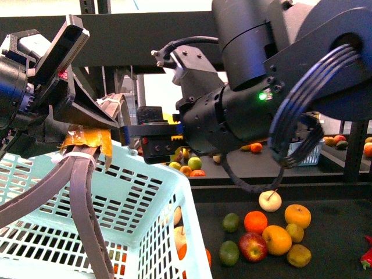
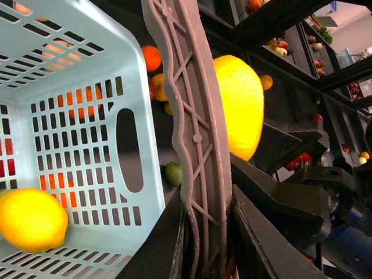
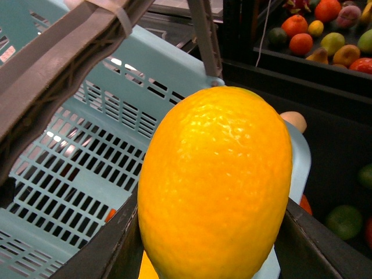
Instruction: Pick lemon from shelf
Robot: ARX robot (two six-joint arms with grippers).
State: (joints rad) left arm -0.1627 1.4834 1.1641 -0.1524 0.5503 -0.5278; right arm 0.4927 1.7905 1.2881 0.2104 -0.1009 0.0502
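The right gripper (image 3: pixel 214 250) clamps the lemon (image 3: pixel 215 180) between its dark jaws, just above the rim of the light-blue plastic basket (image 3: pixel 116 151). A second lemon (image 2: pixel 32 220) lies inside that basket. The left gripper (image 1: pixel 58 232) reaches over the basket; I cannot tell how far apart its fingers are.

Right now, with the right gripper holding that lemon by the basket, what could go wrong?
1. The right gripper clamps only one end of the lemon; most of it sticks out, so it could slip or pivot free.
2. The lemon sits by the basket corner, not clearly over the inside; released here it might drop onto the shelf deck.
3. The basket's gray-brown handle is close by; a careless move could clip it.
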